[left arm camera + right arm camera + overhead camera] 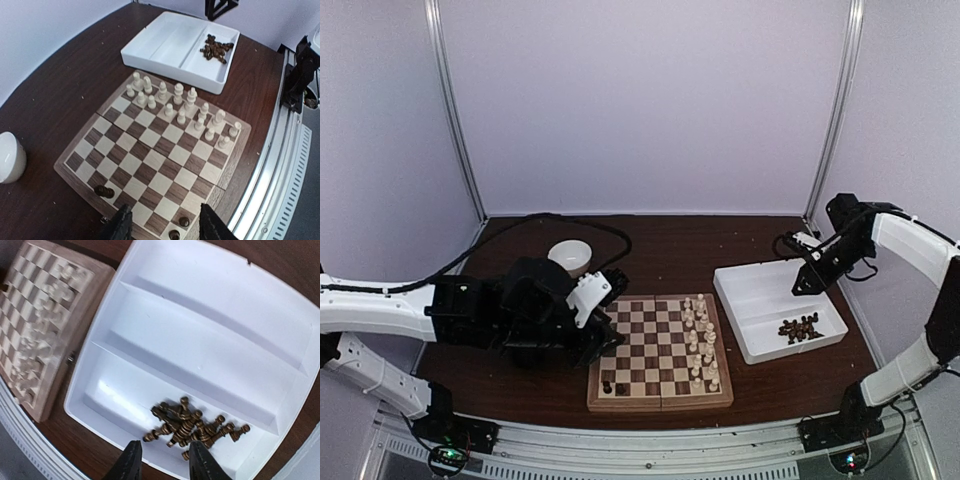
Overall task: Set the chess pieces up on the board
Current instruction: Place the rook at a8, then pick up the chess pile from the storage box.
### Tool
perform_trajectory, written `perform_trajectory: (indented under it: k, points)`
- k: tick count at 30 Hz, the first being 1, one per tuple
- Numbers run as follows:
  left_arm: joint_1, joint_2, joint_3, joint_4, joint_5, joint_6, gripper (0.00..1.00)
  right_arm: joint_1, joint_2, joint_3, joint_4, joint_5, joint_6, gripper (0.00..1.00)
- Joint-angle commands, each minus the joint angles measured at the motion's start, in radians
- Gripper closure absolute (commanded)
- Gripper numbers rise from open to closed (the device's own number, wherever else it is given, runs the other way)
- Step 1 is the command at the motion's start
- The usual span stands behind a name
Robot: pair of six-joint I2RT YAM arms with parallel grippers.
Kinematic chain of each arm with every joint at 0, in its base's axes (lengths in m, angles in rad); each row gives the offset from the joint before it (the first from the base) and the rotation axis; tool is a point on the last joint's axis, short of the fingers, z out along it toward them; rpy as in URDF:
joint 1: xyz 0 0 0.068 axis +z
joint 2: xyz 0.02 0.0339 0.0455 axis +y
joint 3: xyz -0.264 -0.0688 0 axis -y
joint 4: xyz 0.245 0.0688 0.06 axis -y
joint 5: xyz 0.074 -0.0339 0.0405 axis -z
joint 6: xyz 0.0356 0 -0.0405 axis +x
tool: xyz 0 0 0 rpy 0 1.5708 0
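Top view: the board [660, 352] is seen at the table's middle. Cream pieces [700, 340] are lined in two rows along its right side, and a few dark pieces [607, 386] are set near its left edge. The left gripper [605, 340] is held over that edge. The right gripper [808, 280] is held above a white tray [760, 290].

Left wrist view: the fingers are spread wide, with nothing grasped; a few dark pieces are seen on the board below them.

Right wrist view: the fingers are parted and empty, above a dark pile [192, 425] heaped in the tray's nearer compartment.
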Motion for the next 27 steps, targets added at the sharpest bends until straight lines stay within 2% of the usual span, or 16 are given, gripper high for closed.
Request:
perform_trajectory:
  k: [1,6,9,14,23,27]
  points:
    - [-0.002,0.05,0.093,0.025,-0.074,0.069,0.54,-0.054,0.037,-0.048,-0.015,0.263,-0.028,0.66]
    - [-0.002,0.157,0.184,0.073,-0.045,0.069,0.54,-0.106,0.1,-0.048,-0.013,0.333,0.014,0.73]
    - [-0.002,0.207,0.22,0.085,-0.016,0.069,0.54,-0.11,0.138,-0.054,-0.04,0.328,0.023,0.74]
    - [-0.002,0.237,0.231,0.096,-0.017,0.081,0.54,-0.11,0.205,-0.067,-0.071,0.296,0.018,0.72]
    - [0.009,0.244,0.226,0.096,-0.025,0.071,0.54,-0.11,0.302,-0.076,-0.021,0.275,0.038,0.64]
    - [0.012,0.252,0.223,0.1,-0.03,0.064,0.54,-0.109,0.337,-0.085,0.014,0.281,0.052,0.64]
